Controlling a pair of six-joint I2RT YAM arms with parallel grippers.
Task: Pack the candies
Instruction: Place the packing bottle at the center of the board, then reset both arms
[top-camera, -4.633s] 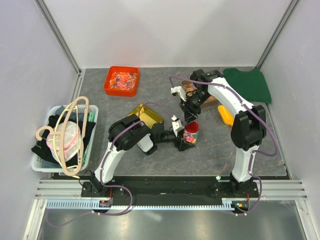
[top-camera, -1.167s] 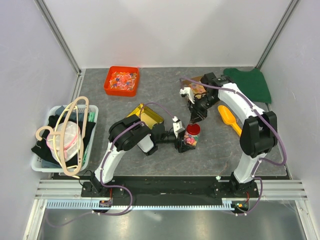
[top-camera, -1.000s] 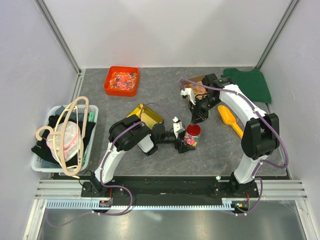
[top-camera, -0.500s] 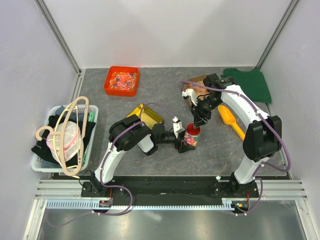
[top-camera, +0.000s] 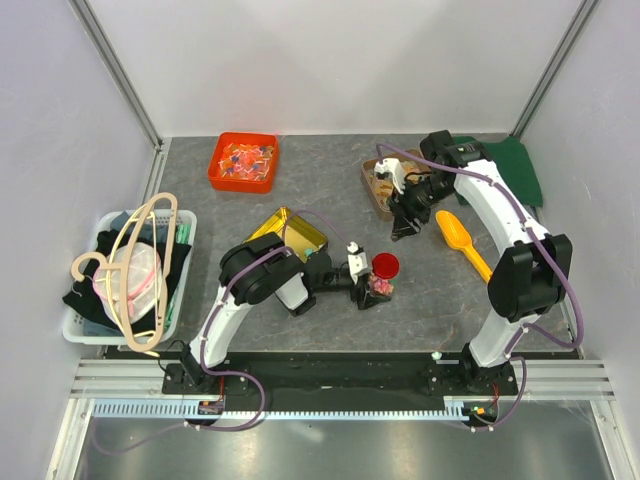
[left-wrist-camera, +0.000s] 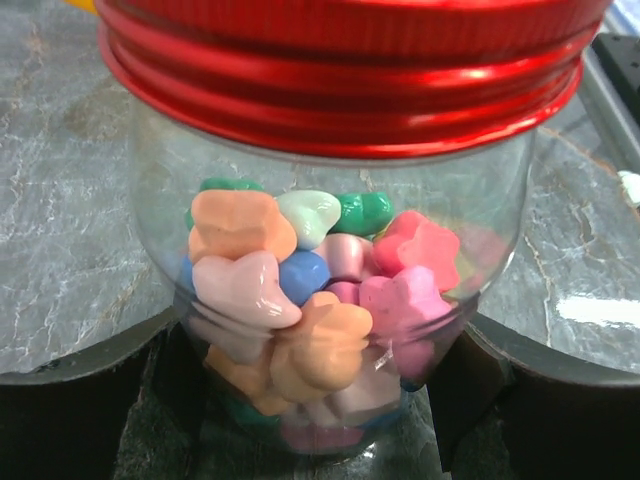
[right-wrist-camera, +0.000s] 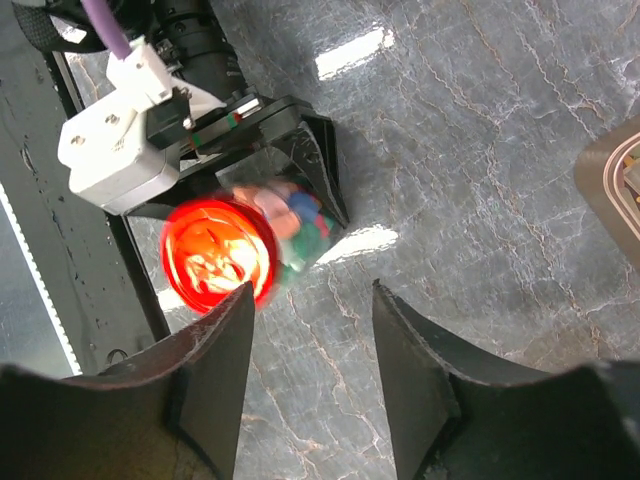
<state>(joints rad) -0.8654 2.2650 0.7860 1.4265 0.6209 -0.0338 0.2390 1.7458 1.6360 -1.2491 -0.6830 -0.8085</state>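
Grey stone-patterned table top (top-camera: 330, 190) carries every item inspected.

Far left: a white plastic basket (top-camera: 190, 222) of dark clothing with pale wooden hangers (top-camera: 166, 260) on top. It stands well apart from the work and, in my judgement, has no part in it. The orange-red square tray (top-camera: 214, 165) at the back holds wrapped sweets of another kind, and the gold-coloured tin tray (top-camera: 290, 232) lies just beside my left arm.

Centre: my left gripper (top-camera: 370, 290) is clamped on the clear glass jar (left-wrist-camera: 330, 200), with a dark finger (left-wrist-camera: 90, 390) pressed to each side of its lower body. I judge that this grip keeps the jar upright and stops it from turning. The candies (left-wrist-camera: 300, 310), chunky pieces in orange, pink, blue, green and white, fill the lower part of the jar. A red metal screw lid (left-wrist-camera: 345, 70) sits on its mouth. I cannot tell whether it is fully tight.

Right of centre: my right gripper (right-wrist-camera: 312, 290) hangs above and beyond the jar with its jaws apart and nothing between them. It touches neither lid nor glass.

Further right: the brown tray (top-camera: 368, 185), a yellow plastic scoop (top-camera: 458, 238) and a green cloth (top-camera: 515, 170). None of them touches either gripper.

Assessment: packing appears near complete.
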